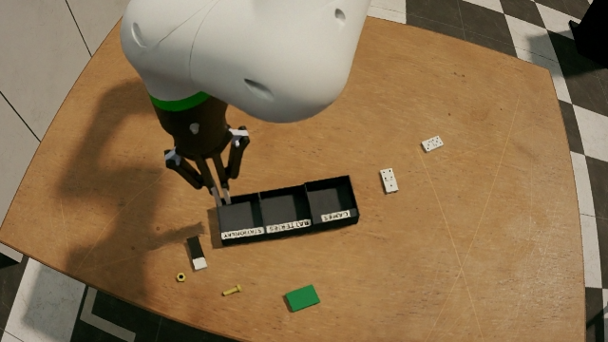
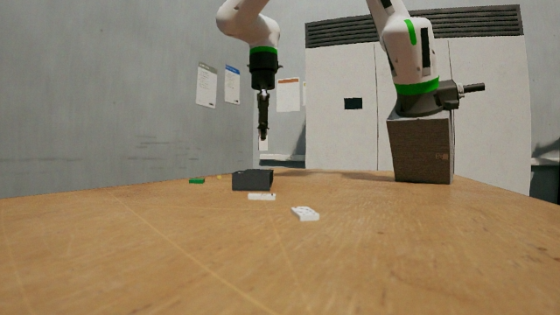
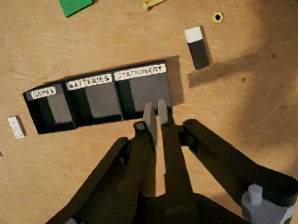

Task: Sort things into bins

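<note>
My gripper is shut but for a narrow gap, with nothing between its fingers. It hangs high over the table, pointing down. A black three-part tray has a STATIONERY bin, a BATTERIES bin and a GAMES bin, all empty. One white domino lies beside the GAMES end. Another domino lies farther out. A black-and-white eraser-like block lies off the STATIONERY end.
A yellow nut, a yellow bolt and a green block lie on the label side of the tray. The robot's pedestal stands at the back right in the exterior view.
</note>
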Robot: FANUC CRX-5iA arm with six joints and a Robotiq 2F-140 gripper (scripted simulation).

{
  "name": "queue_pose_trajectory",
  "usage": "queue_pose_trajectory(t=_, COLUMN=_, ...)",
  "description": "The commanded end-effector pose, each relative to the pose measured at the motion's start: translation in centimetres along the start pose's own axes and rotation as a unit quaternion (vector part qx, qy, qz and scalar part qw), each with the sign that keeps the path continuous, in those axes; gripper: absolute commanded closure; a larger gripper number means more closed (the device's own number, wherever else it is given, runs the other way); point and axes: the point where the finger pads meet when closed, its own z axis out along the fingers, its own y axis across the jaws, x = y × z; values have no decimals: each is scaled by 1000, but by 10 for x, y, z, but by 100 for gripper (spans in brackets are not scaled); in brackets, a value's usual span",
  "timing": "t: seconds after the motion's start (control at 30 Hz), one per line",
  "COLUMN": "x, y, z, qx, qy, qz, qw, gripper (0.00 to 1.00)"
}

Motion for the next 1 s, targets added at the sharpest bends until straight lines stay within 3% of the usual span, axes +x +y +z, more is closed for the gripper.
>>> queue_pose_trajectory(t=0.0, x=10, y=-9, z=22, qx=-2, qy=5, qz=-78, qw=997, gripper=85)
queue_pose_trajectory(t=0.23, x=10, y=-9, z=22, qx=-2, qy=5, qz=-82, qw=997, gripper=85)
queue_pose_trajectory(t=0.97, x=11, y=-9, z=74, qx=-2, qy=5, qz=-82, qw=997, gripper=85)
